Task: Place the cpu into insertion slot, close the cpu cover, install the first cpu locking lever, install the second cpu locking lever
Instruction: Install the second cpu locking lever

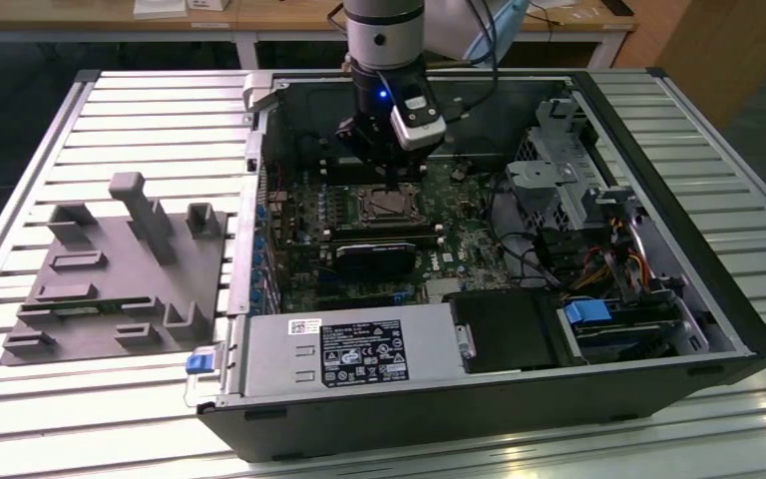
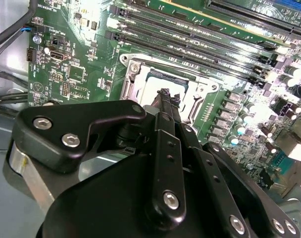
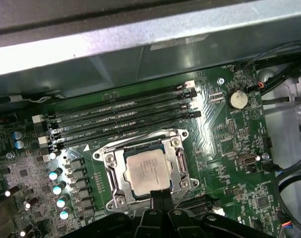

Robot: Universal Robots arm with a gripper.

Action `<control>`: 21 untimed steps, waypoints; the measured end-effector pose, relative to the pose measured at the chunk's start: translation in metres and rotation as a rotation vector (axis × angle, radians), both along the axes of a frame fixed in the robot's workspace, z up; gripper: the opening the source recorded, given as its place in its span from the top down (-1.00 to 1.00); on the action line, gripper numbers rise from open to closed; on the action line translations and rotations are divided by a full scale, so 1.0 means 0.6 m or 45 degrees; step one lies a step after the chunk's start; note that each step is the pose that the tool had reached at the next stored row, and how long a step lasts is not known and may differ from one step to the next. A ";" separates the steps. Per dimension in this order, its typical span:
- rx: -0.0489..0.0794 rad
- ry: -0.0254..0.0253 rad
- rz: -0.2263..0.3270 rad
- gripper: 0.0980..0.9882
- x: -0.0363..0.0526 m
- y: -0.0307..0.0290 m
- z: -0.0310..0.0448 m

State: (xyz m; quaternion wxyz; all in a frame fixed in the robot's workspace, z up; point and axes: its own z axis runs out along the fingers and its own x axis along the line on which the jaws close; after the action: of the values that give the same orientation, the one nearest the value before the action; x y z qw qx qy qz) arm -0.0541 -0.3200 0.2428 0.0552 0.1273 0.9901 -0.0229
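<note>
- Cpu (image 3: 148, 171) sat in slot (image 3: 176, 141), cover (image 3: 116, 176) down around it.
- Gripper (image 3: 160, 196) pressed together, tips at the cover's edge.
- Risk: tips slipping sideways, scraping the board.

In the exterior view the light is even and soft from above, with pale sheen on the slatted tabletop (image 1: 702, 439) while the inside of the computer case (image 1: 356, 120) sits in shade. In the second wrist view strong glare bleaches the circuit board (image 2: 269, 64), and the pincer (image 2: 165, 96) looms dark and soft. In the first wrist view the chip (image 3: 148, 171) is evenly lit and sharp.
</note>
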 end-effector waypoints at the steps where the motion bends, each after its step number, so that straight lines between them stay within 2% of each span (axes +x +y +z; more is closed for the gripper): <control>1: 0.000 -0.0001 0.000 0.99 0.000 -0.0011 0.000; 6: 0.000 -0.0001 0.000 0.99 0.000 -0.0111 0.000; 18: 0.002 -0.0001 0.000 0.99 0.000 -0.0502 -0.003; 21: 0.014 -0.0002 0.000 0.99 -0.002 -0.0577 -0.007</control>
State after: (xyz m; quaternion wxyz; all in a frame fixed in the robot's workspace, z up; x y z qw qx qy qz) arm -0.0552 -0.3546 0.2387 0.0546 0.1276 0.9902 -0.0175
